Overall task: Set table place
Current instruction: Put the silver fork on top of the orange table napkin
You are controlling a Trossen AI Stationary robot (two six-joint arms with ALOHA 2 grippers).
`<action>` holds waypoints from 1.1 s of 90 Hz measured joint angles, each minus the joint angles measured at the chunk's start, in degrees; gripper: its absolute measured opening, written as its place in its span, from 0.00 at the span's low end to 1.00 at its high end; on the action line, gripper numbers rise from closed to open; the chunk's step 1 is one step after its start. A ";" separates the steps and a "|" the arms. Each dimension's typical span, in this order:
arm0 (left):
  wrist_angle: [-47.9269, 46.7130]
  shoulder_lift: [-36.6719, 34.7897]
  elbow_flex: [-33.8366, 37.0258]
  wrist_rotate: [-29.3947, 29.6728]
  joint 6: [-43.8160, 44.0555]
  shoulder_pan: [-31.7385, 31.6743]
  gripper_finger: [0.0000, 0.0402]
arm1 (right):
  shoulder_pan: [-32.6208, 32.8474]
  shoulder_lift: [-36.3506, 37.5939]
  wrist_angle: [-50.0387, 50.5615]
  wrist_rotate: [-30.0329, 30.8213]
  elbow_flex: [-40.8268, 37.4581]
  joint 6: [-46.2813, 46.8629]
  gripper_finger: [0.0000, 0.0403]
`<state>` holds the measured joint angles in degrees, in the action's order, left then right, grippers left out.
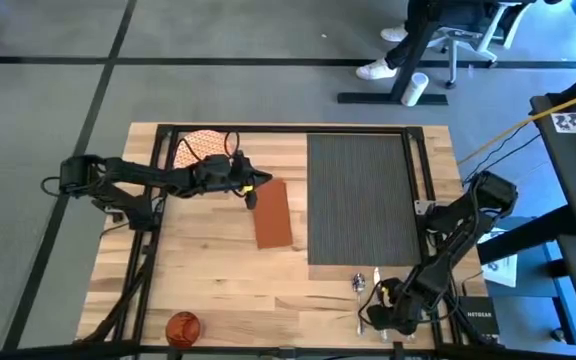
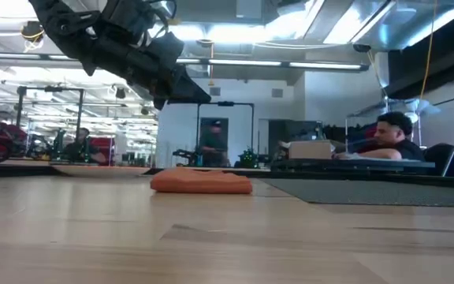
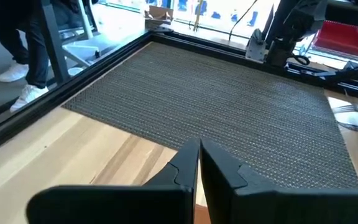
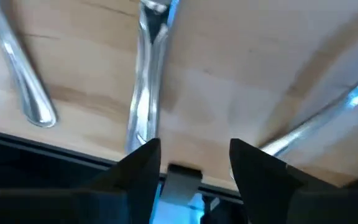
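The brown napkin [image 1: 273, 213] lies flat on the wood table [image 1: 208, 270], left of the dark ribbed placemat [image 1: 361, 195]. My left gripper [image 1: 253, 190] hovers shut over the napkin's far end, clear of it in the low view [image 2: 199, 96]. The patterned plate [image 1: 203, 148] rests at the far left, and the orange cup [image 1: 183, 326] stands at the near edge. Silver cutlery [image 1: 366, 282] lies near the placemat's near right corner. My right gripper [image 4: 191, 155] is open just above the table by the handle ends; one handle [image 4: 143, 106] runs under one finger.
Black rails [image 1: 288, 128] frame the tabletop. A person sits beyond the table [image 2: 396, 134], and the person's legs and an office chair [image 1: 438, 40] stand past the far edge. Bare wood lies between the napkin and the cup.
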<state>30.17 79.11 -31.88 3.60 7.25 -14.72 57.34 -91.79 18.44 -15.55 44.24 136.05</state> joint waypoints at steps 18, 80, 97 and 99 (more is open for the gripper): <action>0.00 0.00 -0.02 0.00 0.00 0.02 0.00 | 0.00 0.02 9.90 -1.23 3.60 0.11 0.44; -1.03 0.00 -0.04 0.02 -0.20 0.00 0.00 | -0.14 -1.13 21.23 -2.70 3.25 1.54 0.44; -1.07 0.00 -0.04 0.02 -0.37 0.00 0.00 | -0.26 -4.22 20.90 -5.68 3.31 1.24 0.44; -1.07 0.00 -0.04 0.02 -0.39 0.00 0.00 | -0.26 -4.31 20.85 -5.73 3.31 1.24 0.44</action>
<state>29.10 79.11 -31.92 3.62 6.85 -14.72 57.08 -96.09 39.29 -21.28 47.55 137.29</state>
